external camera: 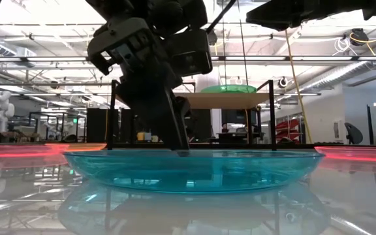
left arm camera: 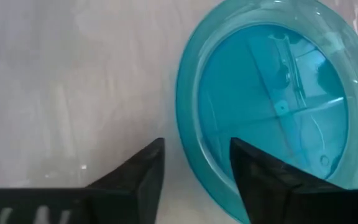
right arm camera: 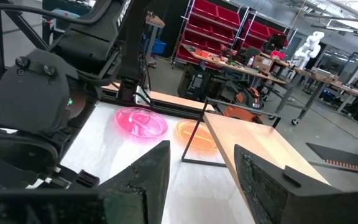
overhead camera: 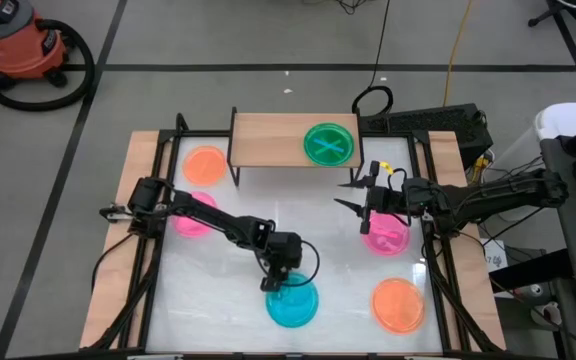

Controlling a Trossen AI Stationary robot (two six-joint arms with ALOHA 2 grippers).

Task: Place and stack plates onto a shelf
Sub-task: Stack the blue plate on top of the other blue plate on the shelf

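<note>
A blue plate (overhead camera: 292,303) lies flat on the white table near its front edge. My left gripper (overhead camera: 273,283) is open and points down at the plate's far left rim (left arm camera: 188,134), with one finger over the inside of the plate and one outside it. My right gripper (overhead camera: 358,195) is open and empty, in the air beside the shelf's right end and above a pink plate (overhead camera: 386,236). The shelf (overhead camera: 273,140) stands at the table's far side with a green plate (overhead camera: 329,143) on its board. The blue plate also shows in the low view (external camera: 188,171). My left gripper stands astride the blue plate's rim (left arm camera: 191,158), coming from above. In the low view one fingertip (external camera: 183,151) reaches down to rim height. I cannot tell whether a finger touches the plate, which lies flat on the table.
An orange plate (overhead camera: 205,164) lies left of the shelf. A pink plate (overhead camera: 193,215) lies partly under my left arm. Another orange plate (overhead camera: 398,305) lies at the front right. Free table lies in the middle. Black frame bars run along both table sides.
</note>
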